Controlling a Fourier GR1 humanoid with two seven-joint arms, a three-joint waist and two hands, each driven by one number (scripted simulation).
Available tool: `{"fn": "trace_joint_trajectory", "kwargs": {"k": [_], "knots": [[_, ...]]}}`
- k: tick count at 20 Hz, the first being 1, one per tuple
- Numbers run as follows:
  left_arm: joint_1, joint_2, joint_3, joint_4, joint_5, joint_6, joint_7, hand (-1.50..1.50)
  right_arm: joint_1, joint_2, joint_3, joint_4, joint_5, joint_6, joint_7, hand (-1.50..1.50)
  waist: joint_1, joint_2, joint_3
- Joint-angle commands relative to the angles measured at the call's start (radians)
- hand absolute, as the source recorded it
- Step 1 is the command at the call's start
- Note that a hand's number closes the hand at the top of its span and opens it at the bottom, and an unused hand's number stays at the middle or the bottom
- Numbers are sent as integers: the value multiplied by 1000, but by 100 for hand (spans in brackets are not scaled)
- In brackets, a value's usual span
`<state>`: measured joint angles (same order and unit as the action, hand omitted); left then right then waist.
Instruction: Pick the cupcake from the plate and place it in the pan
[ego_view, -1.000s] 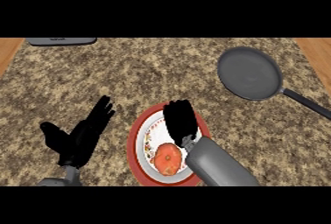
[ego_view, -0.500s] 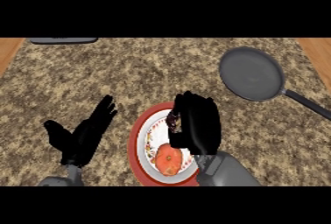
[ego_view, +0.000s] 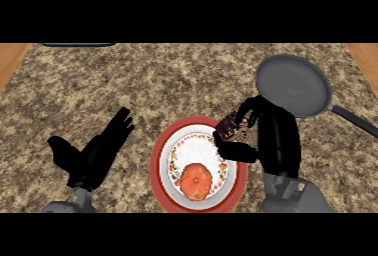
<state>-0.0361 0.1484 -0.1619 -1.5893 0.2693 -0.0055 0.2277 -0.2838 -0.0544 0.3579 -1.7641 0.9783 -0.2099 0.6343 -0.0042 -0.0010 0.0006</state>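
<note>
In the head view, a speckled brown stone counter (ego_view: 148, 85) fills the frame, with wooden strips showing at its far left and far right edges. A round plate (ego_view: 161, 165) with a red rim and a white, patterned middle sits near the lower centre, and an orange-red tomato (ego_view: 195, 181) lies on its lower part. The right hand (ego_view: 273, 135) stands just beside the plate's upper right edge, its fingers and thumb curled around the cupcake (ego_view: 230, 128), a dark brown cake with small pale flecks, tilted on its side in the grasp. The cupcake is at the plate's upper right rim; whether it touches the rim cannot be told. The grey forearm of that hand comes up from the lower right. A grey pan (ego_view: 294, 85) lies on the counter at the upper right, well apart from the plate, its dark handle running down and to the right toward the frame's edge. The left hand (ego_view: 92, 152) rests open at the lower left, fingers straight and pointing up and to the right, holding nothing. A dark flat thing (ego_view: 77, 44) shows partly at the top left edge.
</note>
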Motion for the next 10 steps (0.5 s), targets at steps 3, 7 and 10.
{"fn": "trace_joint_trajectory", "kwargs": {"k": [3,7,10], "knots": [[-26,19,45,20,3,-22,-2,0,-23,-87,-171,237,-60,-120,-212,150,11,4,0],[-86,-59,-4,72,-37,24,17,0,-167,-95,-224,397,-3,-128,-215,150,11,5,0],[0,-59,-45,-32,-63,32,36,0,-216,-124,-322,548,-67,-240,-350,150,20,4,0]]}}
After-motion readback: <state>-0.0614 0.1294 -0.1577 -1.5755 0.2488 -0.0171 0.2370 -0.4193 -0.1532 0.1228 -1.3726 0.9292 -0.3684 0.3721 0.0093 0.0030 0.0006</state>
